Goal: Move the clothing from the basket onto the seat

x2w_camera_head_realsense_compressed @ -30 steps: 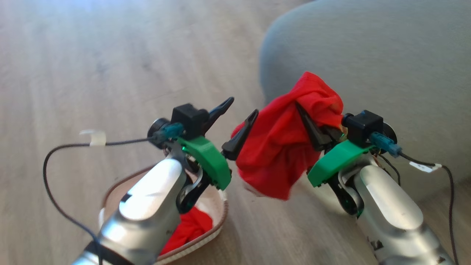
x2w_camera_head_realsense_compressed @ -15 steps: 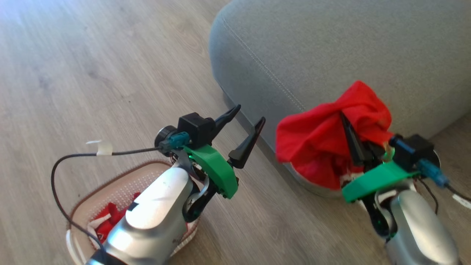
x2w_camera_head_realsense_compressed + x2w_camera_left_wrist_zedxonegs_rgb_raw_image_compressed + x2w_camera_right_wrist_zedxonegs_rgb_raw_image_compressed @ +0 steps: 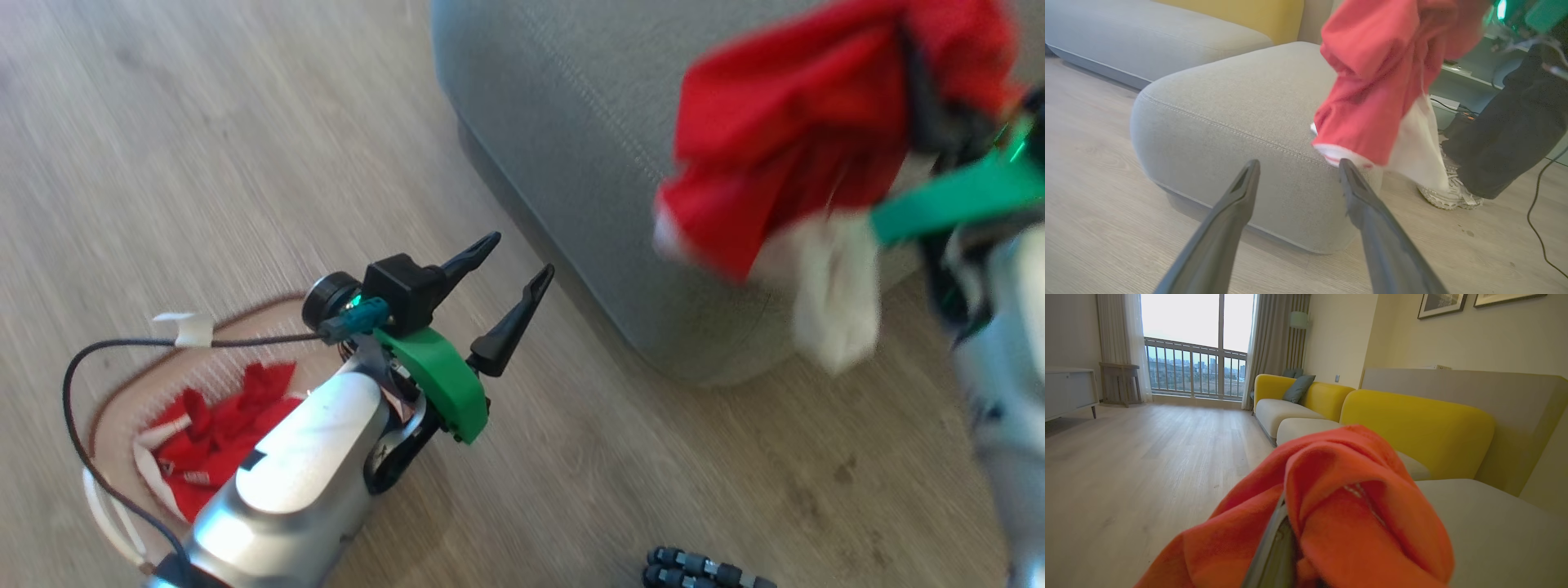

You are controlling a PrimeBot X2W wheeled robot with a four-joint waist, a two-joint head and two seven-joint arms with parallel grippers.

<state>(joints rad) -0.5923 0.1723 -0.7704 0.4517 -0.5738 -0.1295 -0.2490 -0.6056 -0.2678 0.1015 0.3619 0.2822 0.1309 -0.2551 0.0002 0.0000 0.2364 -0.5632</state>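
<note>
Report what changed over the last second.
The right gripper, shut on the red garment, lifted it up toward the seat; a white panel now dangles below. The head view also swung. Unchanged: the left gripper open and empty, more red clothing in the basket.

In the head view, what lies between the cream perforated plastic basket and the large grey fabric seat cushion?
Head view: the open left gripper hangs there over bare pale wood floor; nothing else.
</note>
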